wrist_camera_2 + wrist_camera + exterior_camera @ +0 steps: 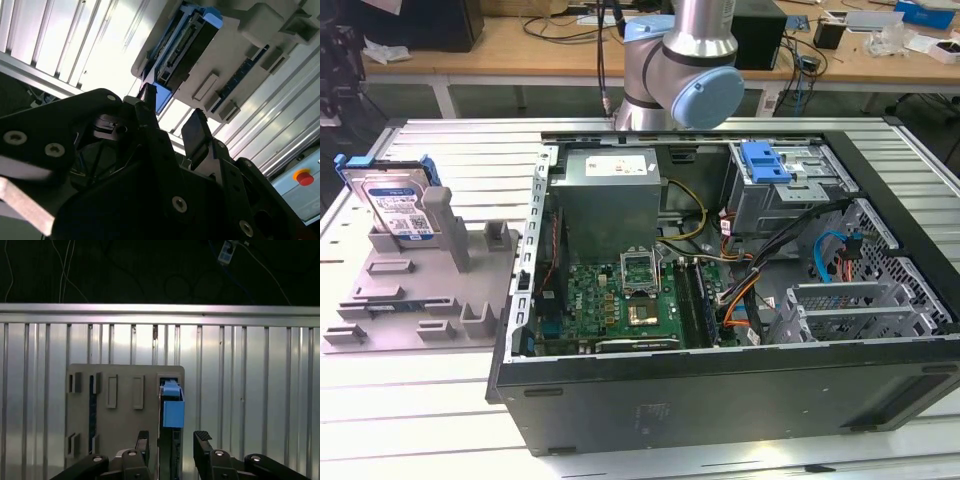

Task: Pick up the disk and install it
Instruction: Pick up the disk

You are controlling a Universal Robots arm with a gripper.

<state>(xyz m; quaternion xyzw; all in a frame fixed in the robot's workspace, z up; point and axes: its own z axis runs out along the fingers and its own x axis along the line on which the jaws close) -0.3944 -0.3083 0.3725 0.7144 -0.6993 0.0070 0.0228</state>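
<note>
Both fingers (202, 439) are hanging open and empty above and to one side of the upright disk (173, 412), so we are aiming to centre them squarely.

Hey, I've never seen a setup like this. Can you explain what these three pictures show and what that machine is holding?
It is a robot arm working over a slatted metal table. The exterior view comes from a camera off the arm. It shows an open computer case and, at that view's left, a grey holder with the disk standing in it. The two wrist views come from cameras riding on the arm, looking past its black gripper. The gripper is open and holds nothing. In the first wrist view, the disk stands edge-on in line with the gap between the fingers.
</note>
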